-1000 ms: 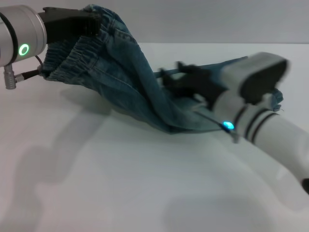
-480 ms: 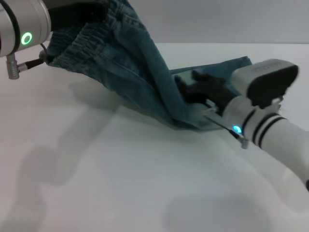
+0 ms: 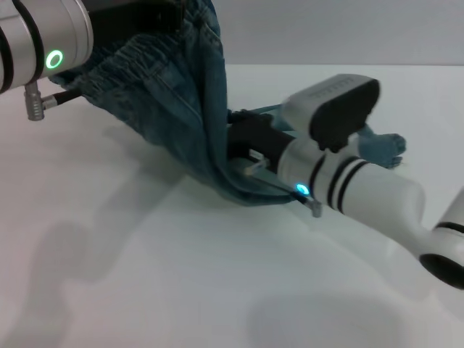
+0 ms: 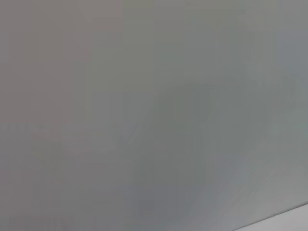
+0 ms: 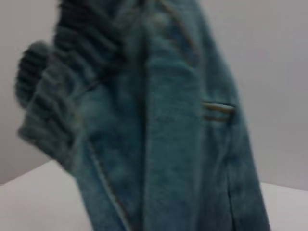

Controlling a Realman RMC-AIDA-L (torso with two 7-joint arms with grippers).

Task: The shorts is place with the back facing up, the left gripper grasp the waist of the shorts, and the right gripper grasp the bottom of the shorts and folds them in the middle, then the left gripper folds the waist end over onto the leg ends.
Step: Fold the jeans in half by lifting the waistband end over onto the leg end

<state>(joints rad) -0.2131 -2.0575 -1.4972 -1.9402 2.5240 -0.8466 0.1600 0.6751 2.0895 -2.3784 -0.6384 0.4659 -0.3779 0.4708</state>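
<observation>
We are in the last step of the task, as we read it: the shorts (image 3: 185, 109) already hang doubled lengthwise, and the waist (image 3: 127, 69) is raised high while the other end lies low on the white tabletop (image 3: 181, 275). The left gripper (image 3: 138, 18), black on its silver wrist with the green ring, sits at the upper left of the head view, and the ruffled elastic band hangs straight from it; we judge it clamped on the waist, though its fingertips are buried in the denim. The right gripper (image 3: 243, 141), on the white arm with the blue light, reaches in low from the right, with its black fingers tucked under the draped fabric at the bottom of the shorts (image 3: 246, 190), which rests on the tabletop; whether its fingers are closed on the cloth or merely lying against it we cannot tell. A pale blue scrap of denim (image 3: 380, 148) shows beyond the right arm. The right wrist view looks up along the hanging cloth, with the gathered band on one side and a stitched seam down the middle; the left wrist view shows only blank grey. The next move, we think, calls for carrying the waist across and down over the leg ends, keeping the fold aligned while the lower end stays pinned.
</observation>
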